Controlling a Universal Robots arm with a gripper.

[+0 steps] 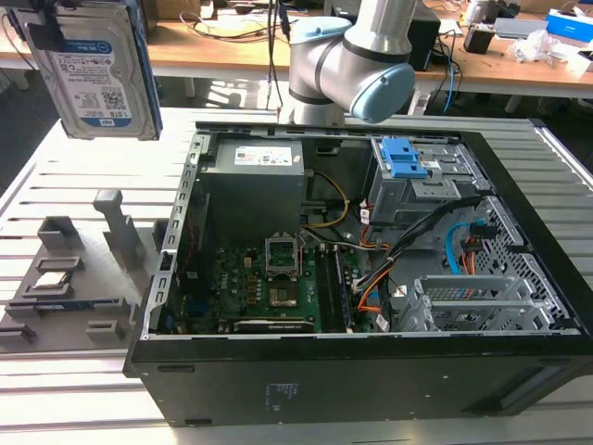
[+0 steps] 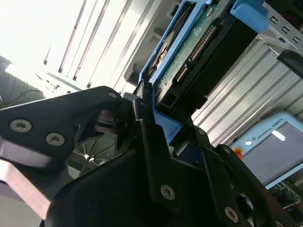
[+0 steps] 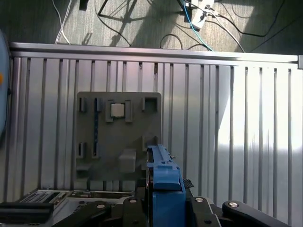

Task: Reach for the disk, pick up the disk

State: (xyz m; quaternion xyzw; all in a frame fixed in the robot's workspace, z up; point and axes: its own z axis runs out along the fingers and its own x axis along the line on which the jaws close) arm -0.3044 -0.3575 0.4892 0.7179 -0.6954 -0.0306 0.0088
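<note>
Hovering disk (image 1: 97, 69) above grey fixture plate (image 1: 88, 283).

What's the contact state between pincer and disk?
Touching. In the second wrist view the pincer is clamped against both sides of the disk, with no gap.

We see the disk (image 1: 93, 69) upright in the air at the exterior view's left, its label toward us, above the slatted table (image 1: 79, 176) and a grey fixture (image 1: 130, 250). The arm (image 1: 352, 56) stands behind the open computer case (image 1: 371, 380), where we see the motherboard (image 1: 269, 283) and a blue latch (image 1: 408, 158) exposed.
</note>
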